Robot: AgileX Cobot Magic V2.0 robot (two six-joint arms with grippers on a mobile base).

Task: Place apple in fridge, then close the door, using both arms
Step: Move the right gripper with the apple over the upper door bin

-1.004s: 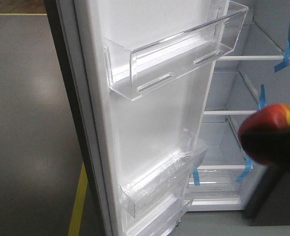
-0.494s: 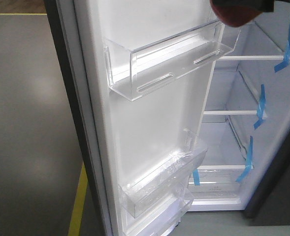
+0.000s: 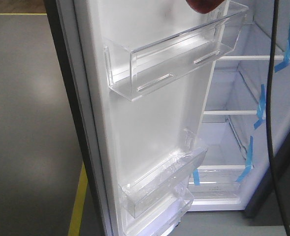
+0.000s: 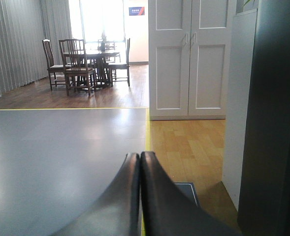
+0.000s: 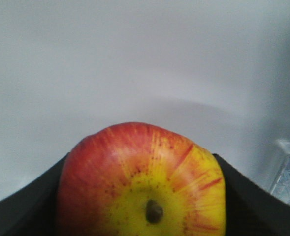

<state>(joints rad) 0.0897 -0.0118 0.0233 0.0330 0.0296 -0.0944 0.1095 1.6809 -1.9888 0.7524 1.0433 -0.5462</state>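
Note:
The red apple with a yellow patch round its stem [image 5: 142,182] fills the right wrist view, and my right gripper [image 5: 141,164] is shut on it, black fingers [image 5: 255,201] on either side. In the front view only the apple's underside [image 3: 204,6] shows at the top edge, above the upper clear bin [image 3: 174,54] of the open door [image 3: 149,128]. The fridge [image 3: 233,142] stands open, with white shelves and blue tape strips. My left gripper [image 4: 140,156] is shut with nothing in it, low over the floor beside the fridge's dark outer wall [image 4: 277,118].
A black cable [image 3: 270,123] hangs down in front of the fridge's right side. The door has lower clear bins [image 3: 164,182]. A white-doored cabinet [image 4: 191,59] and a table with chairs [image 4: 85,64] stand farther back. A yellow line [image 3: 78,201] runs along the grey floor.
The apple in my right gripper rose from the right middle of the front view to the top edge, then shifted left above the upper door bin. A cable now hangs at the right.

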